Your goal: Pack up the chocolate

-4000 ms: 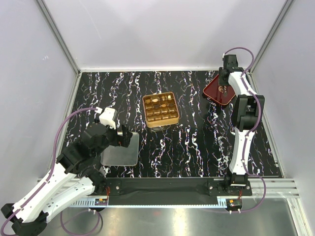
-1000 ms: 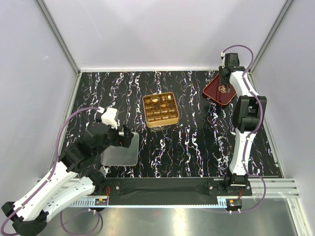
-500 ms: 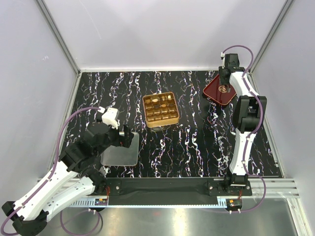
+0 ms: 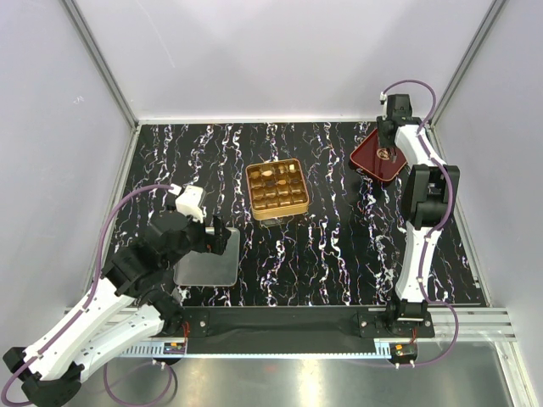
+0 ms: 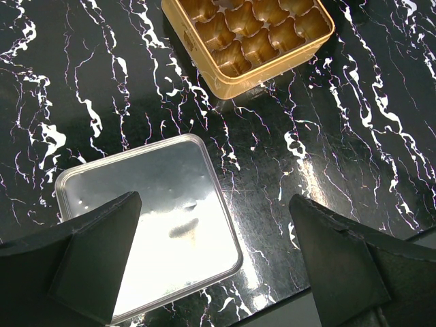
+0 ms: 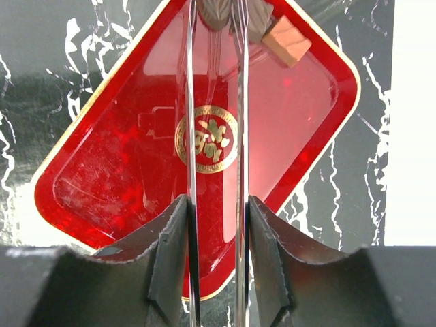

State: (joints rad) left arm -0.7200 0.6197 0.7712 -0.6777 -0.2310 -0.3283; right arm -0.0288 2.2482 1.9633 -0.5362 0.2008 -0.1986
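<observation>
Several small brown and tan chocolate pieces (image 4: pixel 269 176) sit in the far cells of the gold grid tin (image 4: pixel 277 188), whose near cells (image 5: pixel 252 41) are bare in the left wrist view. A tan square chocolate (image 6: pixel 286 41) lies at the far corner of the dark red tray (image 6: pixel 102 170). My right gripper (image 6: pixel 216 211) holds a pair of thin metal tongs (image 6: pixel 191 102), whose tips reach the tray's far edge just left of that piece. My left gripper (image 5: pixel 212 201) hangs open with nothing between its fingers.
A silver square lid (image 5: pixel 150 225) lies flat under the left gripper, near the table's front edge (image 5: pixel 354 272). The red tray (image 4: pixel 379 158) sits at the back right, close to the right wall. Black marbled tabletop (image 4: pixel 339 246) lies between tin, lid and tray.
Over the last four seconds the right wrist has shifted slightly toward the tray's far side. In the last second only the right gripper moved slightly.
</observation>
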